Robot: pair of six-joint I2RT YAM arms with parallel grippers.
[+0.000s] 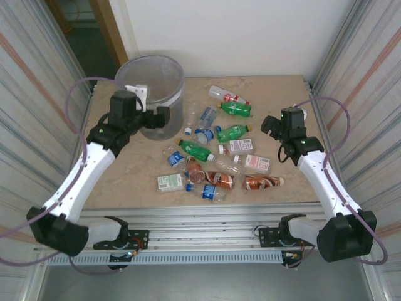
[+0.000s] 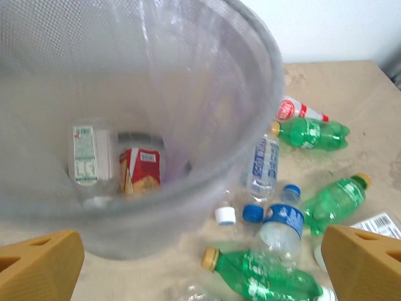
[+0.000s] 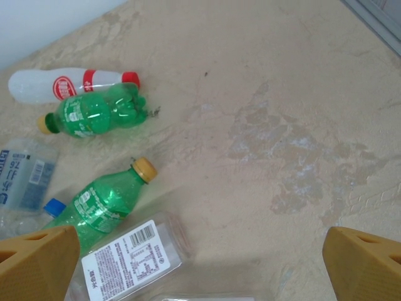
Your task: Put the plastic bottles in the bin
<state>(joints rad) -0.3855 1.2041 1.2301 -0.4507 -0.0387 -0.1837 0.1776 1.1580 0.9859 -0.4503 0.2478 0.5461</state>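
Left wrist sees two bottles [image 2: 141,170] inside the bin [image 2: 266,94], at the beige table's [image 1: 125,182] far-left corner; overhead, others litter the middle. The left gripper [image 2: 200,260] and right gripper [image 3: 200,260] gape, empty. Corrugated walls [image 1: 357,56].

bin [image 1: 160,72]: upright, far-left, translucent grey | plastic bottles [image 1: 233,132]: two inside, rest lying mid-table

A tall round translucent grey plastic bin [image 2: 254,94] with a clear liner stands on the beige table [image 2: 341,78]. Inside it lie a clear white-labelled bottle [image 2: 84,157] and a red-labelled bottle [image 2: 141,170], side by side. Just to its right lie three green bottles [image 2: 310,133] and a blue-capped clear bottle [image 2: 281,222]. The left hand [image 2: 200,266] gapes wide, holding nothing.
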